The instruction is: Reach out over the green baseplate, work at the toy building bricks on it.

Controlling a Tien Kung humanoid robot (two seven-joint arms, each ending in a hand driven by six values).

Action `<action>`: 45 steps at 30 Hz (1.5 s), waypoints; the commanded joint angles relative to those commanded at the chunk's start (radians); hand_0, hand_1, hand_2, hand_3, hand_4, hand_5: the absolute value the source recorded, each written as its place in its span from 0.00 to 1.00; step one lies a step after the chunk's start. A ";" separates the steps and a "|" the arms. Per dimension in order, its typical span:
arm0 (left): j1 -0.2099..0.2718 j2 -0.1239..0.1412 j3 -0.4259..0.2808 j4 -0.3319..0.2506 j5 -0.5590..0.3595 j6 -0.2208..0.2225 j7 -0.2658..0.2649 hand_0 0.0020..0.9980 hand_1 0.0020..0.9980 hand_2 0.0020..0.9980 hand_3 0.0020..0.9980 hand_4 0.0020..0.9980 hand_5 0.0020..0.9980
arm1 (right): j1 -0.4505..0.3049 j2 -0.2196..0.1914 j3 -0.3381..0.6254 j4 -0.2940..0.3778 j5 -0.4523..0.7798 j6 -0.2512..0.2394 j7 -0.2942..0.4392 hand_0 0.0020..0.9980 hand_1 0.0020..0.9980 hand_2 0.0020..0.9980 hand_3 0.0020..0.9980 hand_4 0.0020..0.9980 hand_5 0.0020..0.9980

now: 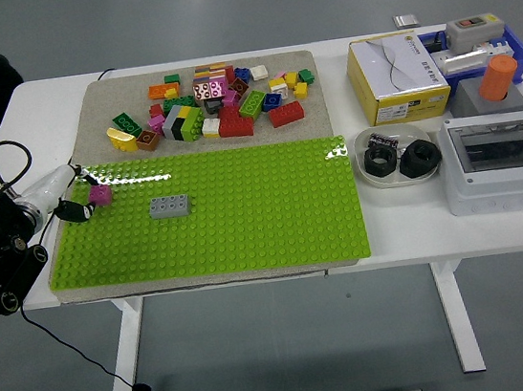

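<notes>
One robot hand (77, 202), fingers unclear.

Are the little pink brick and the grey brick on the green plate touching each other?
Apart. The head view shows a clear strip of green baseplate studs between the pink brick and the grey brick.

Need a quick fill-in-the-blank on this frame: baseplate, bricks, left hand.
1. The lone gray brick sits on the ____ baseplate.
2. The left hand holds a ____ brick.
3. The loose brick pile lies on the mat ____ the baseplate.

Missing words: green; pink; behind
</notes>
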 joint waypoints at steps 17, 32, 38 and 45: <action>0.004 0.005 -0.008 -0.017 -0.029 0.007 -0.011 0.99 0.98 0.99 0.51 0.56 0.00 | -0.007 -0.001 0.005 0.000 -0.001 0.001 -0.001 0.58 0.66 0.74 0.78 0.50 1.00; 0.079 0.050 -0.132 -0.175 0.016 0.001 0.011 0.97 0.98 0.97 0.47 0.75 0.00 | -0.025 0.001 0.042 0.000 -0.021 0.004 -0.007 0.58 0.66 0.74 0.78 0.50 1.00; 0.129 0.096 -0.176 -0.312 -0.018 -0.043 0.078 0.97 0.98 0.98 0.47 0.76 0.00 | -0.036 -0.001 0.054 0.000 -0.023 0.004 -0.006 0.58 0.66 0.74 0.78 0.50 1.00; 0.120 0.099 -0.169 -0.389 -0.011 -0.056 0.094 0.97 0.98 0.98 0.47 0.76 0.00 | -0.037 0.000 0.059 0.000 -0.032 0.007 -0.009 0.58 0.66 0.73 0.77 0.51 1.00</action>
